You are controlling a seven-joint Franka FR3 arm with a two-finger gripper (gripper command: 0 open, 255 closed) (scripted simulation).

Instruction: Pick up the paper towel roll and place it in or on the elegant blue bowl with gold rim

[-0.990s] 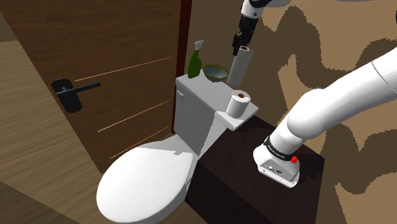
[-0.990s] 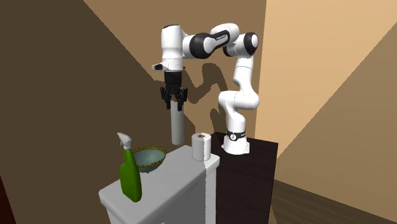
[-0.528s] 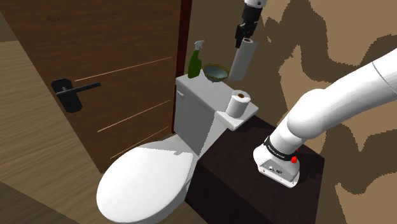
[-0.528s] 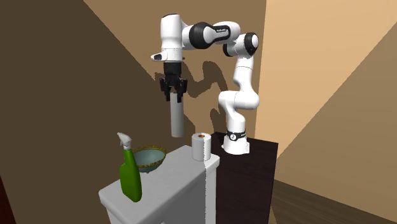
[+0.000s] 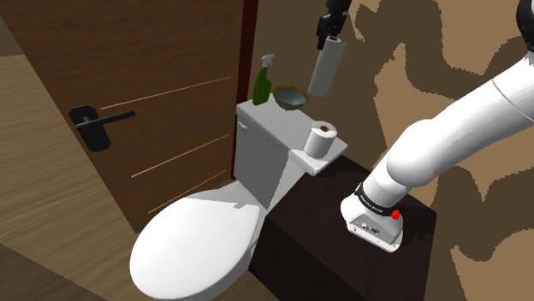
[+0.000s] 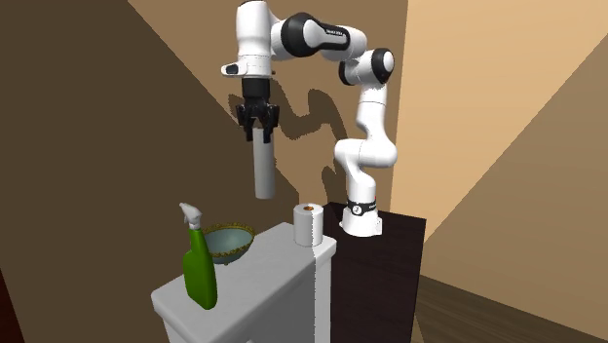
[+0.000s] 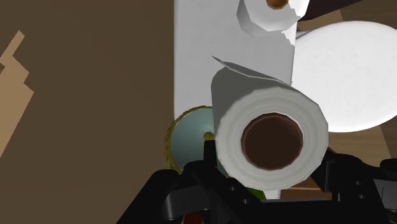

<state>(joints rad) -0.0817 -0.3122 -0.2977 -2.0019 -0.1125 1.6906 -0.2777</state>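
hanging from the fingers [image 7: 208,158], which are clamped on its top end, the paper towel roll [image 5: 326,70] sits in mid-air above the toilet tank [image 5: 267,130]. its long axis runs close to 12-to-6 o'clock, so the free end points down at the tank lid.

what matters to me is the offset to the bowl [image 5: 291,97]. in the shoulder view it lies at about 9 o'clock from the roll's lower end, near but not underneath. the second exterior view puts it at about 7 o'clock, with clear air between roll and rim. looking along the fingers, i see the bowl peeking out beside the roll rather than centred under it. i judge the carry needs a short sideways shift before any descent.

the roll is a plain white, tall, slim cylinder with a brown core and a loose flap of sheet lifting off its side. the bowl is blue-green inside with a gold scalloped rim. it looks shallow for so long a roll, so i expect it to lean once let go.

a green spray bottle [image 5: 262,84] stands just beside the bowl at its 9 o'clock. a small roll [image 5: 322,140] sits on the tank at the bowl's 5 o'clock.
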